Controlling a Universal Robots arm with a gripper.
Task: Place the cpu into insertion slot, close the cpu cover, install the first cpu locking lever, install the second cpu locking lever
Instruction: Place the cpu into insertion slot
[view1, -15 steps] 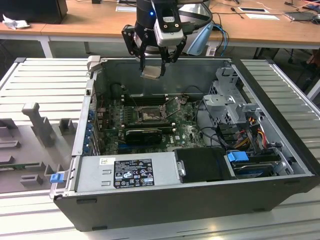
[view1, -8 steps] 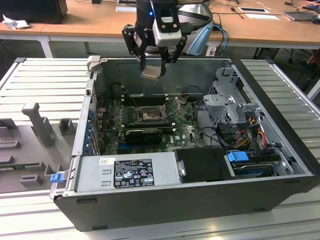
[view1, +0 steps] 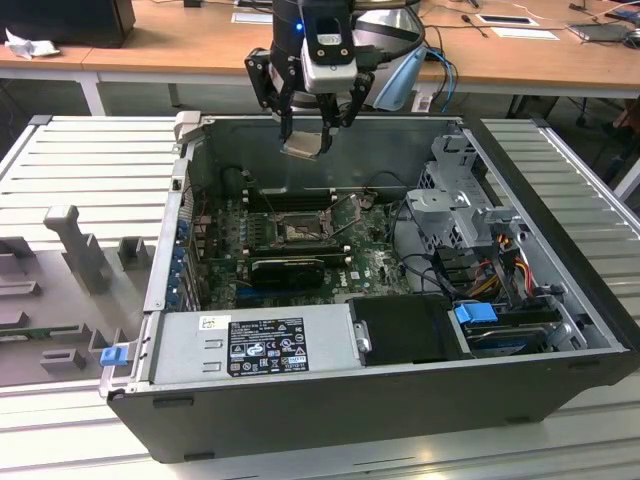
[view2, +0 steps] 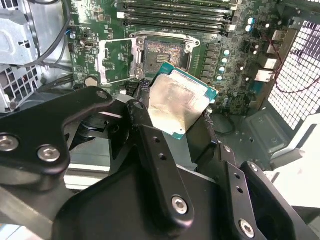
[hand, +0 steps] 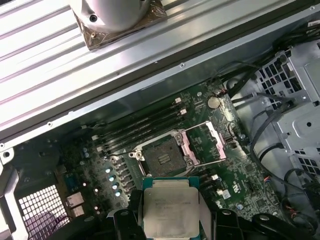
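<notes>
- While the black gripper (view1: 312, 130) hangs over the open dark grey computer case (view1: 330, 410), its fingers (view2: 142, 112) are clamped on opposite edges of the cpu (view1: 305, 146), a small flat square chip with a silver-grey metal top.
- In both wrist views the cpu (view2: 177, 102) (hand: 171, 210) is held in the air, well above the green motherboard (view1: 375, 265) and apart from the square insertion slot (view2: 162, 52) (hand: 162, 157), which lies bare.
- The cpu cover (view2: 117, 60) (hand: 205, 142), a thin metal frame with a large square window, is swung open just beside the slot, so nothing blocks the seat.
- In the exterior view the chip looks tilted, and in the second wrist view its corners look turned against the slot's sides. Seated that way, it would likely land askew and press on the fine contacts.
- The hold is only on thin edges, so a knock against the case wall or the raised cover could probably shift the chip or let it drop onto the board.
</notes>
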